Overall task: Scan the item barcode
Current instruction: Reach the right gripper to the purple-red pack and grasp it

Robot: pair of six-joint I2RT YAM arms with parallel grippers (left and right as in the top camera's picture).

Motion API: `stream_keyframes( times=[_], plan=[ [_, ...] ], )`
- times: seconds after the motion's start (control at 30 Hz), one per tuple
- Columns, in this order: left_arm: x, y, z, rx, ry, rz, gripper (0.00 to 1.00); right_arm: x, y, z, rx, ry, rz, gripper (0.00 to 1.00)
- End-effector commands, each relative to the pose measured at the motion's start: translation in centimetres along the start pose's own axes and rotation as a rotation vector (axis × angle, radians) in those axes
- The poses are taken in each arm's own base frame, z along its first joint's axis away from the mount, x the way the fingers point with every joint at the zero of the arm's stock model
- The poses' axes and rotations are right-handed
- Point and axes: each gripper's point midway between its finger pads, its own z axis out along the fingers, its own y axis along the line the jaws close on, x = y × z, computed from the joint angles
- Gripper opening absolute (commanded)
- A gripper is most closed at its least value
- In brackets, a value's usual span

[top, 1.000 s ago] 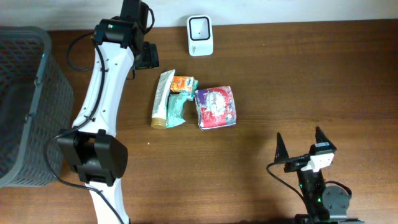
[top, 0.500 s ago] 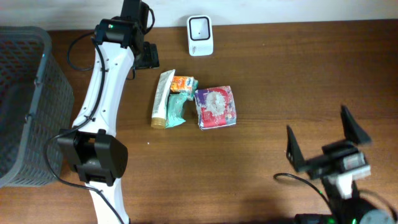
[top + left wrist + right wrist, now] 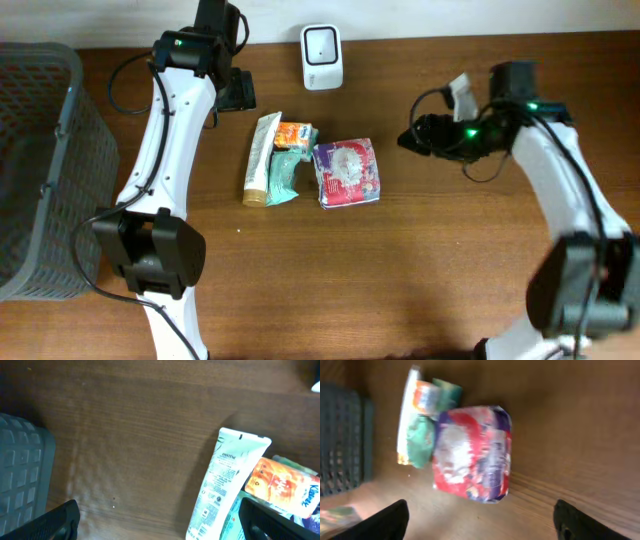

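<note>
Overhead: purple-and-red soft plastic packet [image 3: 346, 172] lies flat mid-table, just beside a crumpled green plastic pouch [image 3: 283, 175]. My right gripper [image 3: 418, 138] hovers near it, jaws spread and empty. My left gripper [image 3: 236, 92] is spread too. Likely risks: slick film slips from the pinch, I drag neighbours, or the barcode faces down. Grey mesh basket [image 3: 88, 140]: nothing visible inside.

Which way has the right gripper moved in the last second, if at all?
Yes. Overhead, the right gripper has swung from the near right corner up and left, now right of the purple packet and nearer the white scanner.
</note>
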Motion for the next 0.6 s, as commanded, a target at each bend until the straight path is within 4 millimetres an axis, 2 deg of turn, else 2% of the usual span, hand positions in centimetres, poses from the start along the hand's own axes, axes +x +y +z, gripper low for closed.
stream_keyframes(
  times=[0.0, 0.07, 0.13, 0.23, 0.3, 0.33, 0.47, 0.5, 0.53, 0.57],
  plan=[
    [-0.2, 0.3, -0.5, -0.006, -0.014, -0.017, 0.99, 1.2, -2.6, 4.5, -0.048, 0.108, 0.114, 0.82],
    [-0.2, 0.3, -0.5, -0.006, -0.014, -0.017, 0.99, 2.2, -3.4, 7.3, -0.089, 0.168, 0.142, 0.76],
    [-0.2, 0.3, -0.5, -0.006, -0.014, -0.017, 0.99, 2.4, -2.7, 8.9, -0.111, 0.183, 0.101, 0.77],
    [-0.2, 0.3, -0.5, -0.006, -0.014, -0.017, 0.99, 3.0, -0.3, 11.7, -0.121, 0.202, 0.0, 0.81],
    [-0.2, 0.3, -0.5, -0.006, -0.014, -0.017, 0.99, 3.5, -0.7, 12.6, -0.079, 0.218, -0.013, 0.59],
    [-0.2, 0.3, -0.5, -0.006, -0.014, -0.017, 0.99, 3.8, -1.0, 12.9, -0.077, 0.229, -0.004, 0.52],
    [-0.2, 0.3, -0.5, -0.006, -0.014, -0.017, 0.99, 5.6, -1.2, 14.1, -0.075, 0.281, 0.009, 0.5],
    [-0.2, 0.3, -0.5, -0.006, -0.014, -0.017, 0.99, 5.8, -0.8, 14.3, -0.077, 0.289, -0.002, 0.37],
    [-0.2, 0.3, -0.5, -0.006, -0.014, -0.017, 0.99, 6.1, -0.4, 14.4, -0.087, 0.298, 0.0, 0.11],
    [-0.2, 0.3, -0.5, -0.006, -0.014, -0.017, 0.99, 6.2, 0.5, 14.3, -0.138, 0.304, 0.009, 0.04]
  ],
)
